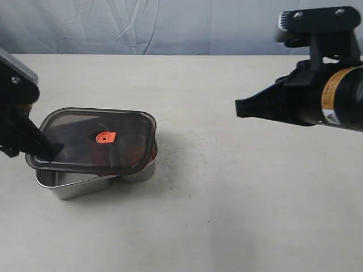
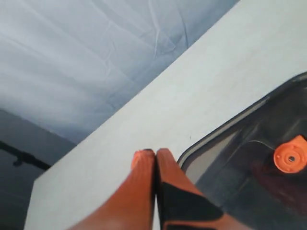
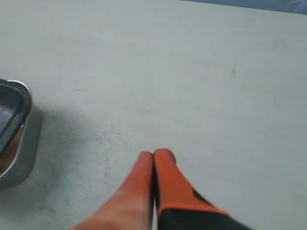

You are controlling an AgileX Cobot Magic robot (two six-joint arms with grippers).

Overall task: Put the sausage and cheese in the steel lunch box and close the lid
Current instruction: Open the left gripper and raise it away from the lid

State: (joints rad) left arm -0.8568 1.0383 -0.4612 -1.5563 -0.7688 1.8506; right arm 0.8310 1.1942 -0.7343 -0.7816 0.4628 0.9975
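Note:
The dark translucent lid (image 1: 93, 139) lies on the steel lunch box (image 1: 74, 186), slightly askew, with its orange valve tab (image 1: 105, 137) facing up. The sausage and the cheese are hidden; only a reddish tint shows through the lid. My left gripper (image 1: 54, 150) is shut with nothing in it, high above the table to the left. In the left wrist view its gripper (image 2: 150, 152) appears just beside the lid (image 2: 249, 163) and tab (image 2: 290, 158). My right gripper (image 1: 239, 107) hangs shut and holding nothing, high above the table to the right, its gripper (image 3: 153, 154) well apart from the box (image 3: 24, 143).
The pale table (image 1: 227, 198) carries only the box and lid. A wrinkled grey cloth backdrop (image 1: 170, 25) runs behind the table's far edge.

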